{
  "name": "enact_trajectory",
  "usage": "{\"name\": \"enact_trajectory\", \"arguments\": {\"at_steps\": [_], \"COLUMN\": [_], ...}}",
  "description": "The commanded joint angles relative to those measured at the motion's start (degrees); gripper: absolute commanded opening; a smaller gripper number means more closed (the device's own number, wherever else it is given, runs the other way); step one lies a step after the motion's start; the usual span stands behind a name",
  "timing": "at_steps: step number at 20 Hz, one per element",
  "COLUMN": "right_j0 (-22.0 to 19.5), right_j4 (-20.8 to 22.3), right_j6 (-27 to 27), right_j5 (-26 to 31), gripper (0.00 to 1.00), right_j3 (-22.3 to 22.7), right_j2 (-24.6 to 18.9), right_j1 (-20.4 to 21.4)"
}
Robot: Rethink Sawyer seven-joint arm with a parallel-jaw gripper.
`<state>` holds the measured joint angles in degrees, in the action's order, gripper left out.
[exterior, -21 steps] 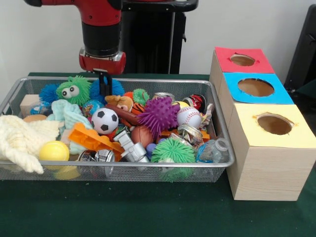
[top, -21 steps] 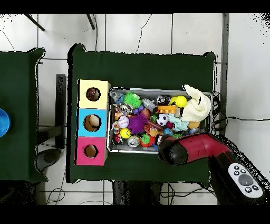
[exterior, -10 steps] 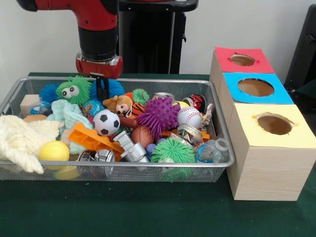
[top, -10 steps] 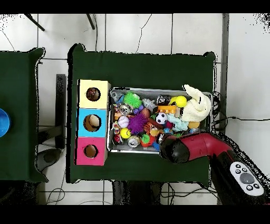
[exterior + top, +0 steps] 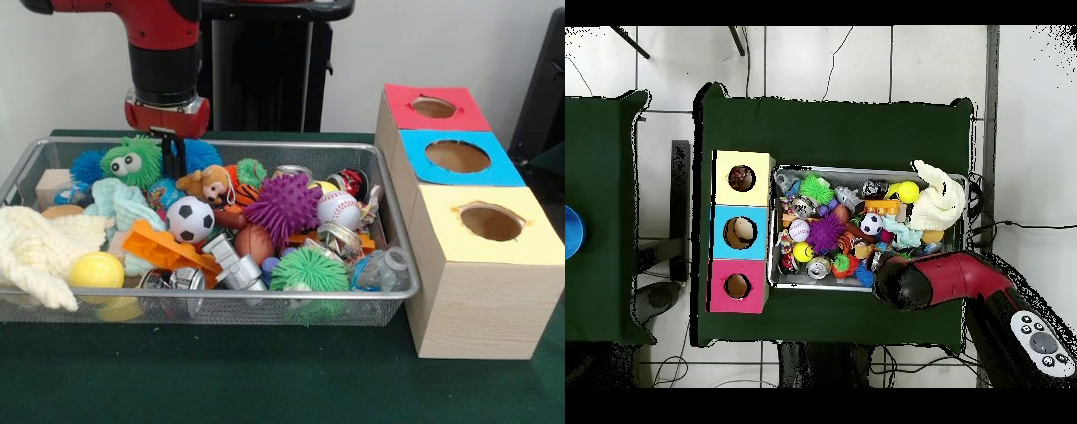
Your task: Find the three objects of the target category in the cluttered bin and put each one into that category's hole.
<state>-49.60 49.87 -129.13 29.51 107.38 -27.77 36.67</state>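
Gripper hangs over far-left part of wire bin, tips down among toys just beside green fuzzy toy w/ eyes and blue spiky ball; fingers' state cannot be determined, nothing visibly held. Bin holds soccer ball, purple spiky ball, baseball, brown plush monkey, yellow ball, cream cloth at left end. Sorting box sits touching bin's right end; three holes on top: red far, blue mid, yellow near. Overhead: arm covers bin corner.
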Motion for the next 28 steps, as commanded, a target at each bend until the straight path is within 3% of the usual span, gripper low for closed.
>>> {"name": "enact_trajectory", "arguments": {"at_steps": [1,16,28], "right_j0": [-0.53,0.27,-0.7], "right_j4": [-1.43,-2.15,-6.18], "right_j6": [14.48,12.89,13.22], "right_j5": [5.15,6.02,8.19], "gripper": [0.0,0.0,0.0], "right_j3": [-4.47,-3.22,1.42], "right_j2": [-5.19,-5.14,-6.58], "right_j1": [1.27,3.21,8.45]}}
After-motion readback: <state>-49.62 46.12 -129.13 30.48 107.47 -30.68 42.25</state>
